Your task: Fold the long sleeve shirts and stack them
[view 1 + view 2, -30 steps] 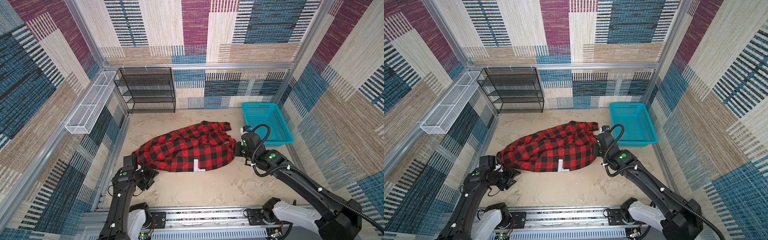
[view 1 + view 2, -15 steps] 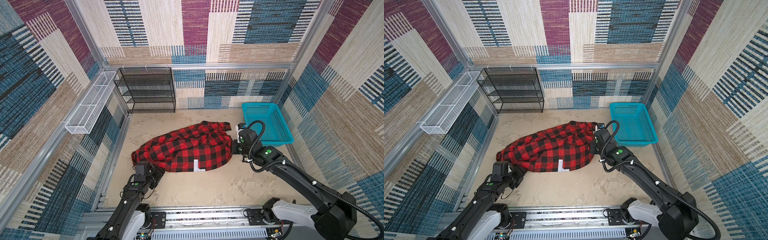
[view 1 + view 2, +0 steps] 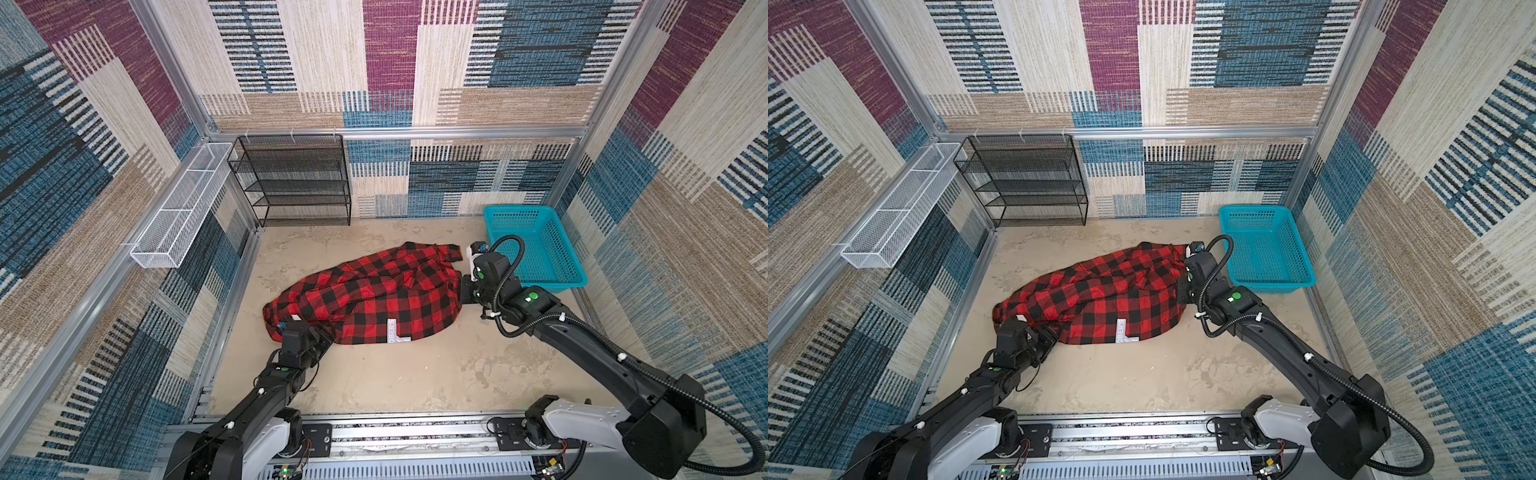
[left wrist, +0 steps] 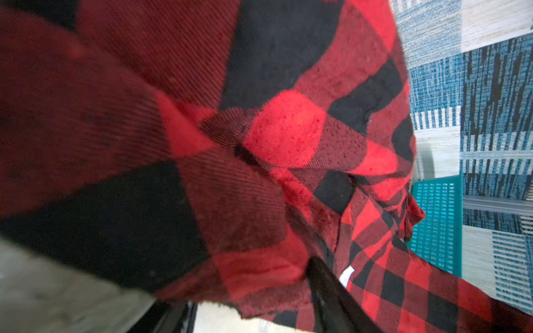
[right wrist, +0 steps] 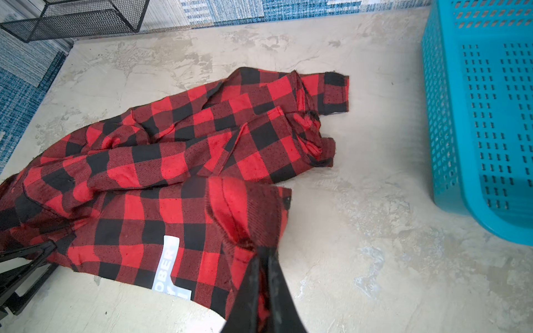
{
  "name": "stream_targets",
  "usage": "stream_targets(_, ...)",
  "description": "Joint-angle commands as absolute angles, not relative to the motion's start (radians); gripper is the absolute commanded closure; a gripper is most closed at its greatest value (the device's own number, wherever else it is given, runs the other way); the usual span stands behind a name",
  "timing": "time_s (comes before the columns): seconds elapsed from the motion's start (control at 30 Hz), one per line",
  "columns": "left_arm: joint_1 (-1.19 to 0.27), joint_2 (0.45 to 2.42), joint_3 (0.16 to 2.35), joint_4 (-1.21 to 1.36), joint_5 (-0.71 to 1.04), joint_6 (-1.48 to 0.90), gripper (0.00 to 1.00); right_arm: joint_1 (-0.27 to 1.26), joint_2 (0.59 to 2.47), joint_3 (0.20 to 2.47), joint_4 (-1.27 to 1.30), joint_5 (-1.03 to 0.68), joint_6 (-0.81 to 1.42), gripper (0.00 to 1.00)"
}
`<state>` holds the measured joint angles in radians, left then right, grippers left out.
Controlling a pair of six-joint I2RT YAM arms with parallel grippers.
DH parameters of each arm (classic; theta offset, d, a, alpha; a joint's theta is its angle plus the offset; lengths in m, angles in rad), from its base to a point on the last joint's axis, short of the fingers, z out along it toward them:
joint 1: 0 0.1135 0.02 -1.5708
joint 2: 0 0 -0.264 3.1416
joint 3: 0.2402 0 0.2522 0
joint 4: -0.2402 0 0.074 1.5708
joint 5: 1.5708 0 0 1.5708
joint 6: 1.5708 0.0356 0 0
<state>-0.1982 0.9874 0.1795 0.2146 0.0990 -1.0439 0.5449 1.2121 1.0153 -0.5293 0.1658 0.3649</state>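
Right gripper [image 5: 261, 256] is closed on a fold of the long sleeve shirt [image 3: 374, 299] near the blue basket [image 3: 536, 249]; left gripper [image 3: 326, 334] sits at its opposite end, grip unclear.

Teal basket [image 3: 540, 249] far right; black mesh rack [image 3: 291, 183] at back; white wire tray [image 3: 178, 212] left.

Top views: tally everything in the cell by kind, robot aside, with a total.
Flannel shirt: 1
Teal plastic basket: 1
Black mesh shelf rack: 1
White wire basket: 1
Total: 4
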Motion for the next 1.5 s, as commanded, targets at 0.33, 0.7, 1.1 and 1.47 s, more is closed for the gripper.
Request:
stream_targets(0.33,-0.251,0.985,0.229,0.266,0.063,-1.054,0.70,0.594,1.281,1.052,-0.397,-0.079,0.307,0.90)
stream_targets(0.7,-0.253,0.882,0.261,0.079,0.058,-1.057,0.74,0.842,1.582,1.198,-0.223,-0.165,0.390,0.91)
stream_targets(1.1,-0.249,0.635,0.351,-0.300,-0.093,-1.051,0.87,0.926,1.727,1.276,-0.298,-0.138,0.397,0.37)
stream_targets(1.47,-0.230,0.690,0.394,-0.369,-0.010,-1.015,0.91,0.561,1.658,1.265,-0.424,-0.045,0.398,0.36)
